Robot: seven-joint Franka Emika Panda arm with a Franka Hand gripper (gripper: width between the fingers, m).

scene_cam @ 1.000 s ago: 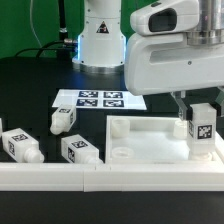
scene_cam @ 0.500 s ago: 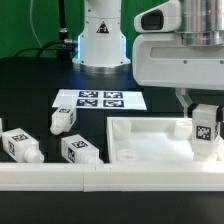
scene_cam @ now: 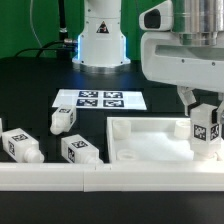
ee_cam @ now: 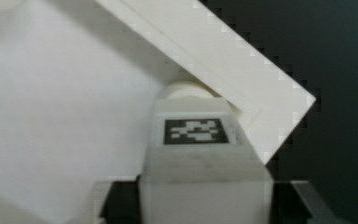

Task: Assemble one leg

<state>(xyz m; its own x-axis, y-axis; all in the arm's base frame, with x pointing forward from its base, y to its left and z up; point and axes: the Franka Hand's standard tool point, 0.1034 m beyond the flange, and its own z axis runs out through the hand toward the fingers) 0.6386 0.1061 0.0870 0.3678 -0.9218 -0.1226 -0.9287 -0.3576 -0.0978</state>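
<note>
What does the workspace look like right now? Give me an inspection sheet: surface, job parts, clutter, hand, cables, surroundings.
Surface: black table, with a white rail along its near edge.
Job's things: held leg upright at the corner of the white tray on the exterior view's right; cannot tell whether it is seated. At least four loose legs lie on the table beside the tray.
Clutter: marker board lies flat behind the tray; nothing else seen.
Grippers: hand shut on the held leg.
Cables: black cables run from the arm base off to the left.
Surroundings: green backdrop.
</note>
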